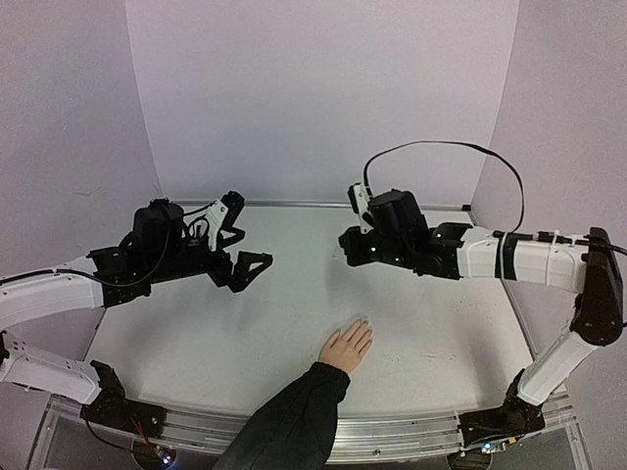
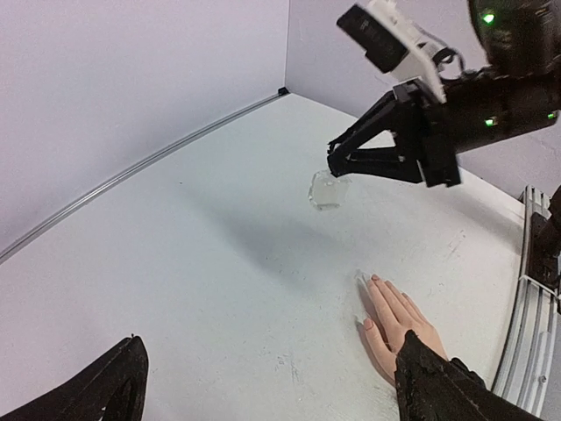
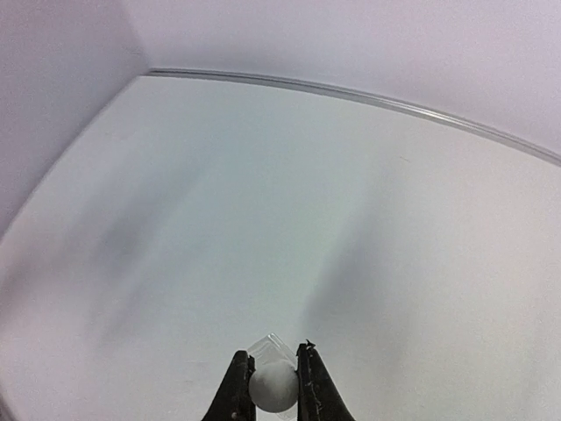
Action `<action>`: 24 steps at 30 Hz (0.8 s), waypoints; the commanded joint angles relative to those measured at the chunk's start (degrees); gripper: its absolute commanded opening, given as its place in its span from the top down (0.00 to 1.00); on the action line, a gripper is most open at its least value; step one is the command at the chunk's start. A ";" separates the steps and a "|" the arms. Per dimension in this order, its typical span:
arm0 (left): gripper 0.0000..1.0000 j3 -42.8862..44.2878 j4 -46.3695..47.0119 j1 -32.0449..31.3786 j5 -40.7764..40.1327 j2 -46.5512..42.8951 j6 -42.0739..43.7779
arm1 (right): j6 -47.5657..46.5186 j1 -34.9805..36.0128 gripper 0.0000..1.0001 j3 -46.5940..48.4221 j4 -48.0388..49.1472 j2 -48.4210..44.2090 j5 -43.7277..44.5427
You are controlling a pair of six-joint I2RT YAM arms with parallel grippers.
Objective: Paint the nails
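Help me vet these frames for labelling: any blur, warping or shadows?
Top view: even light, walls bowed by the lens, hand fairly sharp. Left wrist view: rail curved, soft shadow on the table near the faint clear bottle. Right wrist view: table soft and streaky, cap between the fingers clearest.

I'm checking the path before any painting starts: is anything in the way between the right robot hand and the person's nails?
Nothing visible. Only bare table lies between the right robot hand, shut on the small clear bottle, and the nails.
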 commanded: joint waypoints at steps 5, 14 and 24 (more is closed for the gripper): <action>0.00 -0.71 2.44 -0.06 -1.36 -3.31 -0.51 | 11.42 -15.51 1.00 -14.43 4.53 -1.41 16.72; 0.01 -1.60 2.26 -0.06 -1.98 -3.87 -0.77 | 16.76 -23.21 1.00 -24.28 11.64 0.79 18.41; 0.01 -1.88 1.92 -0.06 -3.00 -4.28 -0.86 | 18.97 -23.60 0.97 -28.21 15.30 2.25 18.89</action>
